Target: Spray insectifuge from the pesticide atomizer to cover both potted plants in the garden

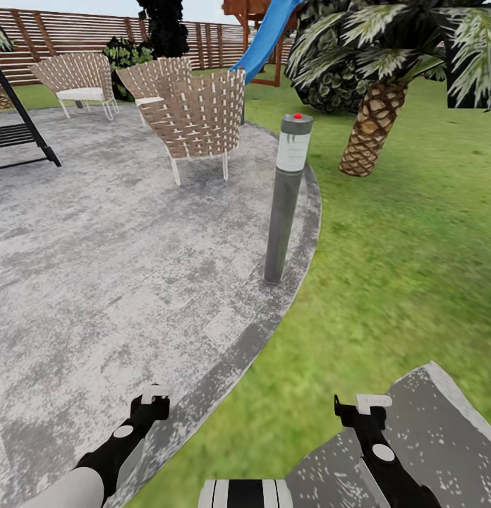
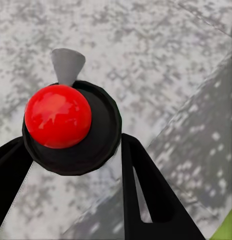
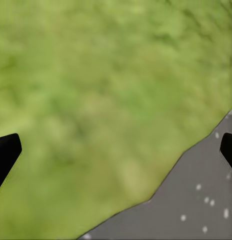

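Note:
In the left wrist view the pesticide atomizer (image 2: 58, 116) is seen from above: a red round knob on a black cap with a grey nozzle. It sits between my left gripper's black fingers (image 2: 146, 190), which are closed against it. In the head view my left gripper (image 1: 152, 399) hangs low over the edge of the round grey patio (image 1: 118, 268). My right gripper (image 1: 367, 408) is open with nothing between its fingers. It hangs over the lawn (image 3: 96, 90) beside a grey stepping slab (image 3: 196, 200). The potted plants are out of view.
A grey bollard lamp (image 1: 286, 201) stands on the patio rim ahead. Wicker chairs (image 1: 199, 116) and a dark swing frame (image 1: 20, 134) are further back. A palm (image 1: 376, 120) rises on the lawn to the right, with a blue slide (image 1: 263, 39) and a wooden fence (image 1: 62, 28) behind.

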Robot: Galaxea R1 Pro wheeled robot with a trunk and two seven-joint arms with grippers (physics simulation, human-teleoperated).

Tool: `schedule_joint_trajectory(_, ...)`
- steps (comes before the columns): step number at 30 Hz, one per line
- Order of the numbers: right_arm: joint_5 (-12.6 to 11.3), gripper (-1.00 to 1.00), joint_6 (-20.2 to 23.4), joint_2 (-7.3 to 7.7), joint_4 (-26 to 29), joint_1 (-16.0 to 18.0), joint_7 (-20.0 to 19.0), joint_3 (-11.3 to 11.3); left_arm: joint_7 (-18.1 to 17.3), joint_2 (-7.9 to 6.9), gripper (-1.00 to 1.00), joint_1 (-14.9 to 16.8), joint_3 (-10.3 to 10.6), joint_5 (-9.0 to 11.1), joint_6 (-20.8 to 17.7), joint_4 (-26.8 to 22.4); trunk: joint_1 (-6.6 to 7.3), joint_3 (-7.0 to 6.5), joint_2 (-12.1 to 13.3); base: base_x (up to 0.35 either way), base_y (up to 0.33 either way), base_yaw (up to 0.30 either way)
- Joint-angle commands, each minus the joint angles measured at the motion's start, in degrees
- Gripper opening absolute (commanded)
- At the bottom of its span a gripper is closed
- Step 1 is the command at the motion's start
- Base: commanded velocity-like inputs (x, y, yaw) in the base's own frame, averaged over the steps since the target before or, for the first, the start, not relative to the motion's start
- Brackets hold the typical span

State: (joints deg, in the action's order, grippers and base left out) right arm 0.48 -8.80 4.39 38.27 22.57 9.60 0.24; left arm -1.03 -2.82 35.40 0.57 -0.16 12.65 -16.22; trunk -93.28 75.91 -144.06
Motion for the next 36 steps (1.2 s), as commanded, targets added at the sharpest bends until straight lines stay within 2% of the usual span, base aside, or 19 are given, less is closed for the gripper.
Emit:
schedule_joint_trajectory(1,0.04,1.00,-0.16,0.00,-0.02,0.02,0.16,0.03,-0.11,0.01,-1.00,0.02,0.03,-0.01,0.17,0.05,0.03,-0.19,0.00,0.000,0.000,0.000)
schedule_joint_trajectory(7,0.04,1.00,-0.95,-0.08,0.82,0.02,0.22,0.03,-0.11,0.14,-1.00,0.02,-0.19,-0.05,-0.34,0.13,0.19,-1.52,0.08,0.000,0.000,0.000)
schedule_joint_trajectory(11,0.04,1.00,-4.48,-0.09,0.62,0.02,0.16,0.03,-0.17,0.11,-1.00,0.02,-0.06,-0.05,-0.51,0.14,0.29,-2.41,0.14,0.000,0.000,0.000)
schedule_joint_trajectory(17,0.27,1.00,-5.02,0.15,0.07,-0.24,0.16,-0.02,-2.84,-0.06,-1.00,0.08,0.19,-0.09,-0.67,-0.09,0.45,-3.74,0.22,0.000,0.000,0.000)
schedule_joint_trajectory(21,0.25,1.00,-6.31,0.46,-1.36,-3.32,0.22,-0.10,-3.74,-0.30,-1.00,0.11,0.26,-0.15,-0.77,-0.02,0.55,-4.62,0.27,0.000,0.000,0.000)
schedule_joint_trajectory(24,0.20,1.00,-10.48,0.68,-1.94,-6.16,0.22,-0.18,-3.91,-0.52,-1.00,-0.03,0.23,-0.15,-0.94,0.17,0.63,-5.29,0.31,0.000,0.000,0.000)
schedule_joint_trajectory(30,-0.02,1.00,-14.27,0.89,-2.34,-9.16,0.31,-0.34,-3.97,-0.64,-1.00,-2.43,0.19,-0.23,-1.71,-0.22,0.78,-6.62,0.39,0.000,0.000,0.000)
schedule_joint_trajectory(33,-0.04,1.00,-14.50,1.22,-4.31,-9.49,0.31,-0.32,-3.91,-0.47,-1.00,-2.62,0.18,-0.39,-3.67,-0.51,0.86,-7.28,0.43,0.000,0.000,0.000)
schedule_joint_trajectory(34,-0.04,1.00,-14.57,1.18,-5.39,-9.55,0.29,-0.27,-3.79,-0.42,-1.00,-2.63,0.17,-0.67,-5.45,-0.62,0.88,-7.50,0.45,0.000,0.000,0.000)
schedule_joint_trajectory(35,0.01,1.00,-14.72,0.93,-7.34,-9.63,0.21,-0.17,-3.57,-0.63,-1.00,-2.75,0.07,-2.29,-11.01,-2.41,0.91,-7.78,0.46,0.000,0.000,-0.027)
schedule_joint_trajectory(36,-0.01,1.00,-14.73,0.91,-7.46,-9.64,0.19,-0.16,-3.53,-0.64,-1.00,-2.84,0.04,-2.45,-11.44,-2.71,0.94,-8.07,0.47,0.000,0.000,-0.046)
